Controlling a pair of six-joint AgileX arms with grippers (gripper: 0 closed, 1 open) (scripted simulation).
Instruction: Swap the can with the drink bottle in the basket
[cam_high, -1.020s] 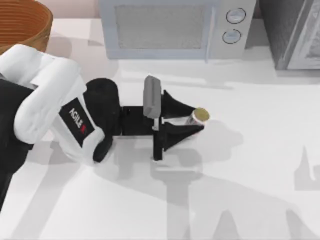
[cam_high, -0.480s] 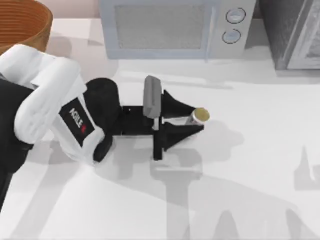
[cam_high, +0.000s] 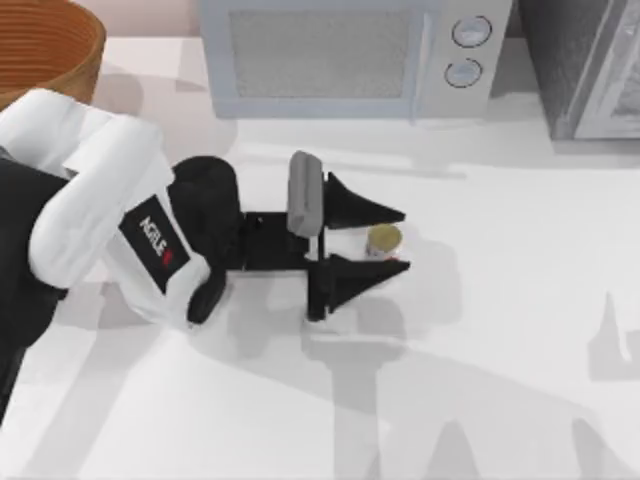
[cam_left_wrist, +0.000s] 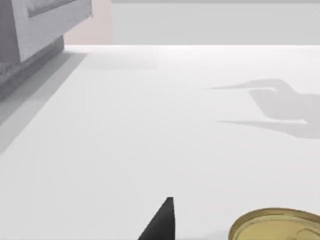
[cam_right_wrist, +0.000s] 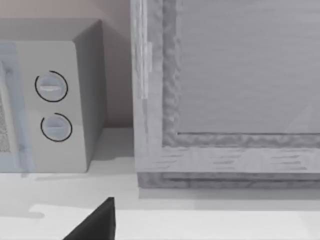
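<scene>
While top view shows basket (cam_high: 45, 45), left pincer (cam_high: 393, 240) spread around can (cam_high: 384, 240)

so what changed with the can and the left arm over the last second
The left pincer opened: its fingers, shut on the can a second ago, now stand apart on either side of it. The can was let go and now stands upright on the table, a little lower in the top view than before. The arm itself, the basket at the far left corner and the microwave stayed put.
</scene>
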